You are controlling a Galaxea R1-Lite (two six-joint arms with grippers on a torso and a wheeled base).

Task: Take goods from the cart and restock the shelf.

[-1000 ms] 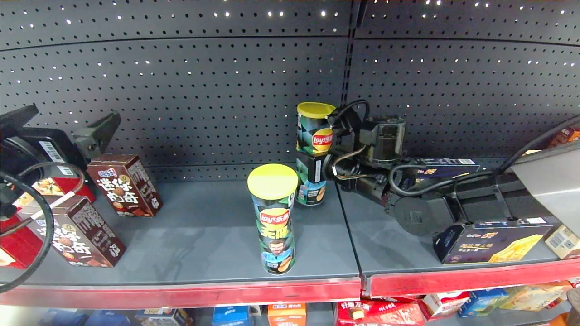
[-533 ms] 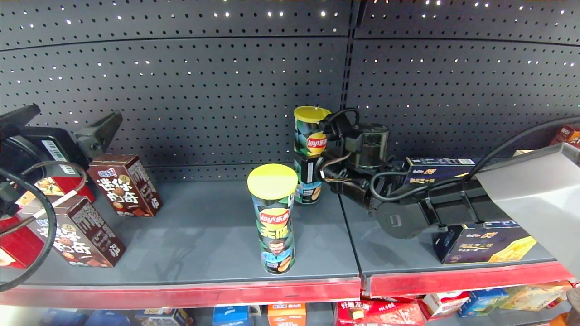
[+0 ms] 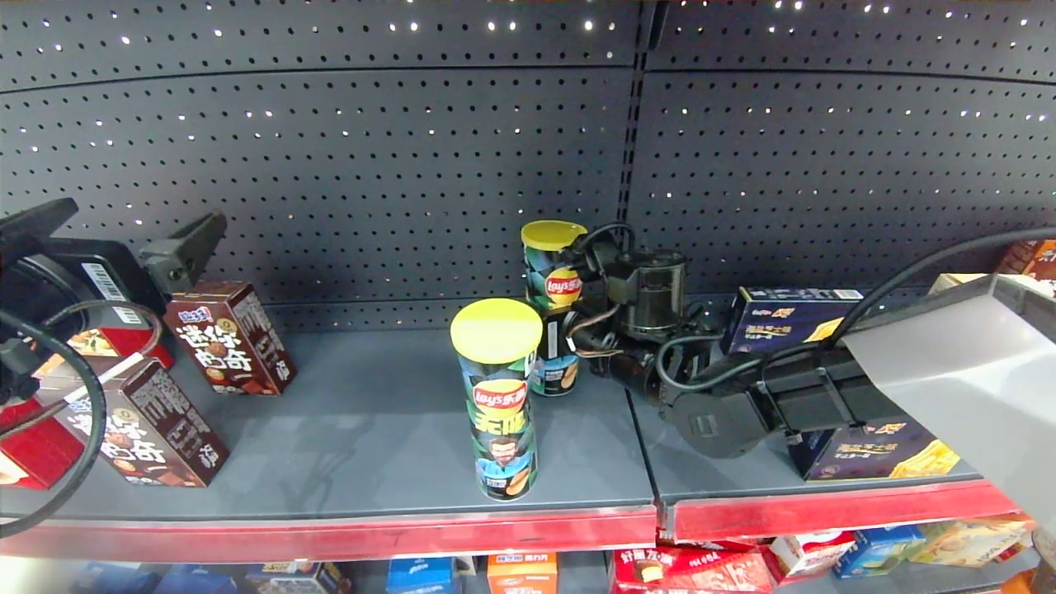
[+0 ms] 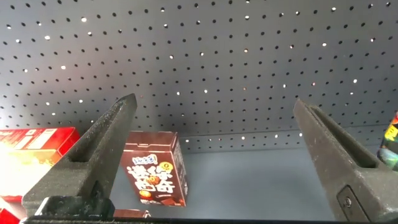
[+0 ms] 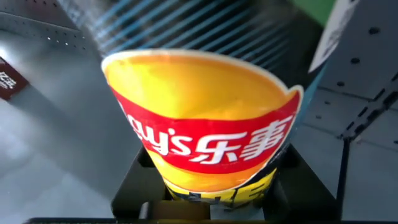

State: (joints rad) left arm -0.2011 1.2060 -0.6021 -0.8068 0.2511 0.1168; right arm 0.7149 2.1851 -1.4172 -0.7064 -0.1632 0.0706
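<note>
At the far left, the left gripper (image 4: pixel 214 106) hangs over the shelf (image 3: pixel 330 429) with its fingers spread wide and nothing between them. Two brown boxes (image 3: pixel 227 338) stand just right of it on the board.

In the middle, one chip can (image 3: pixel 497 404) with a yellow lid stands upright near the front edge, free of either arm. That one looks stocked.

Behind it and slightly right, a second chip can (image 3: pixel 551 272) is upright near the pegboard back wall. The right gripper (image 3: pixel 565 330) clamps it around the middle from the right side. Its base sits at about board level, but I cannot tell whether it touches the shelf.

To the right, dark blue boxes (image 3: pixel 784 318) lie beside and under the right arm.

So the second can's placement seems nearly done. What is left, as I judge it, is to settle the can, open the fingers and draw the arm back without knocking the front can. The open board between the brown boxes and the cans suggests more goods could follow.
</note>
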